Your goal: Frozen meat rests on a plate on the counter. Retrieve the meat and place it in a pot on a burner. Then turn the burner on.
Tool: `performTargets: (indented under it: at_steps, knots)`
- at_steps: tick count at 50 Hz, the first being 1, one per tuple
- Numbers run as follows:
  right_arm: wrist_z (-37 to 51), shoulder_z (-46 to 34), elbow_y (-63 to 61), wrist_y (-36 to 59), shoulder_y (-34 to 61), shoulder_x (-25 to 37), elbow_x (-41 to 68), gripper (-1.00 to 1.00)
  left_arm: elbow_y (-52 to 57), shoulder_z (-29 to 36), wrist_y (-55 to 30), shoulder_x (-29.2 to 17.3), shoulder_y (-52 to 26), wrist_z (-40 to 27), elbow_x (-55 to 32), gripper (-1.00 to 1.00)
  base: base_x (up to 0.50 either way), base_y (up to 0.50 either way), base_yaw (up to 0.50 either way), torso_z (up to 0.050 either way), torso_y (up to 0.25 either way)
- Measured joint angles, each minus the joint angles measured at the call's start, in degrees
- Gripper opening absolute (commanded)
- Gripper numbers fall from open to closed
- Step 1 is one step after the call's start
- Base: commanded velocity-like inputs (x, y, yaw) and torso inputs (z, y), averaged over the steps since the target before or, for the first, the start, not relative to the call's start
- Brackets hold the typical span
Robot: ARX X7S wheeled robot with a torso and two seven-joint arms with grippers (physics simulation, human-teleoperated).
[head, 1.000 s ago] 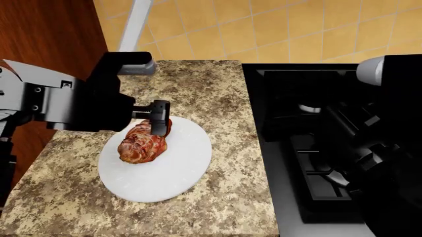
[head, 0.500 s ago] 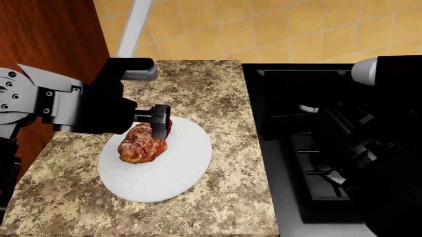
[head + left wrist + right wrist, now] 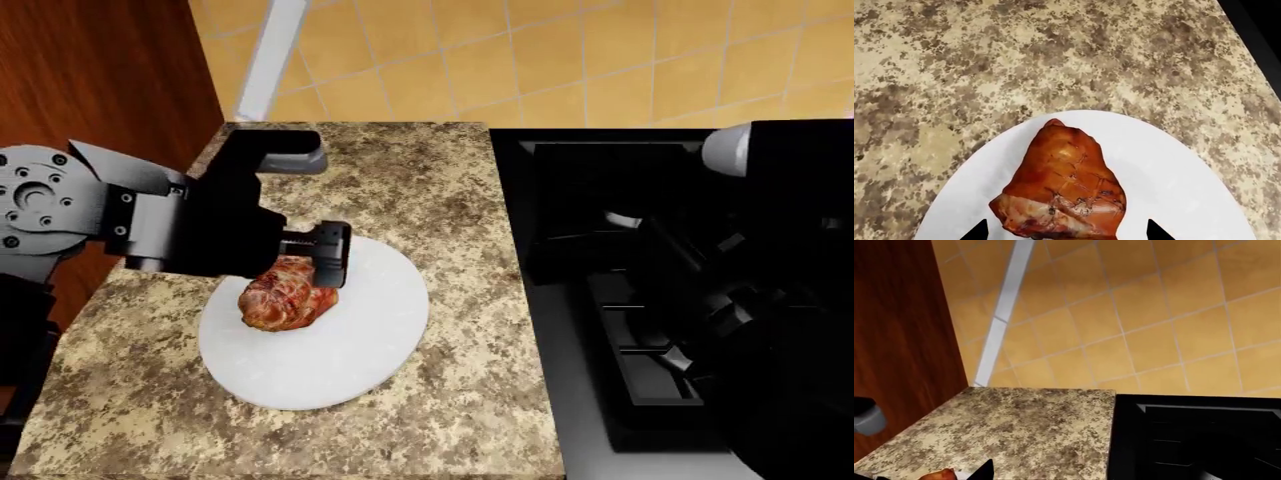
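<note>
We saw the meat (image 3: 284, 297) on the plate (image 3: 350, 345), toward its left half, plate on the counter (image 3: 400, 180) left of the stove (image 3: 641, 300). No pot in view. Left gripper (image 3: 310, 262) was spread open, fingertips either side of the meat, not clamped. Versus 1.0 s ago it had dropped lower onto the meat. Right gripper (image 3: 1094, 475): only tips showed, apparently open, holding nothing.

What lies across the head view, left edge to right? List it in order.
Wooden cabinet → left arm's grey body → left gripper over the frozen meat → bare right part of the plate → strip of counter → black stove top → right arm.
</note>
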Motion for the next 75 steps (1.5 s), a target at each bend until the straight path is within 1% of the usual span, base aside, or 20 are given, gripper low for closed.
performTargets:
  at_steps: [14,31,32,44,54,64,75]
  knots:
    - [-1.6,-0.3,0.5,-0.7,-0.8,0.4,-1.5,1.00,-1.6,1.6,0.9,0.6,-0.1,3.1,2.3,1.00,0.00,0.00,0.00,0.000,0.000]
    - [-2.1,-0.8,0.8,-1.4,-0.9,0.7,-2.2,1.00,-2.4,2.7,1.3,0.9,0.2,4.4,3.2,1.00,0.00,0.00,0.00,0.000,0.000]
    - [-2.2,-0.8,0.9,-1.5,-0.9,0.7,-2.2,1.00,-2.4,2.8,1.3,0.9,0.2,4.5,3.2,-1.00,0.00,0.00,0.00,0.000,0.000]
    - [-2.3,-1.1,0.9,-2.1,-0.9,0.8,-2.6,1.00,-1.3,3.5,1.2,0.5,0.1,4.7,4.1,-1.00,0.00,0.00,0.00,0.000,0.001]
    - [-0.8,-0.8,0.4,-2.4,-0.3,1.3,-0.8,1.00,0.1,3.1,0.8,0.0,-0.8,2.5,2.0,-1.00,0.00,0.00,0.00,0.000,0.001]
    - [3.0,0.0,-1.1,-3.0,1.2,2.9,4.4,1.00,2.8,1.3,-0.2,-1.1,-2.2,-3.2,-3.4,-1.00,0.00,0.00,0.00,0.000,0.001]
    - [8.6,0.9,-3.8,-5.1,3.9,5.6,12.7,1.00,7.6,-0.6,-0.7,-2.9,-4.2,-12.4,-13.0,-1.00,0.00,0.00,0.00,0.000,0.001]
